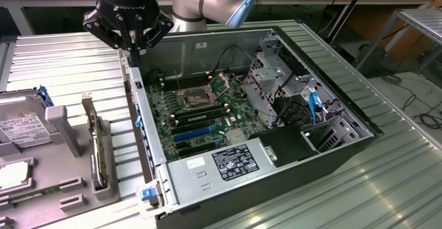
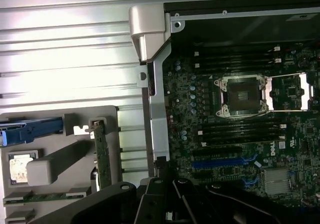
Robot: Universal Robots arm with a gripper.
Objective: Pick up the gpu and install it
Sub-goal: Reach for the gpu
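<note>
Exterior view: our black gripper [image 1: 131, 43] hangs clenched and empty above the edge of the open black computer case [image 1: 333, 85]. The slim, silver-bracketed gpu card [image 1: 97, 146] stands on edge in the grey plastic holder [image 1: 62, 121] beside it (untouched, we judge), so pickup and installing remain.

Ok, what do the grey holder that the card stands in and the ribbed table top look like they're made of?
The grey slotted holder looks like matt plastic, moulded or printed: a dull, even grey with soft blocky edges and no glints. The ribbed silver table top looks like bare sheet metal, perhaps aluminium or steel: bright streaks of reflected light run along its ridges.
</note>
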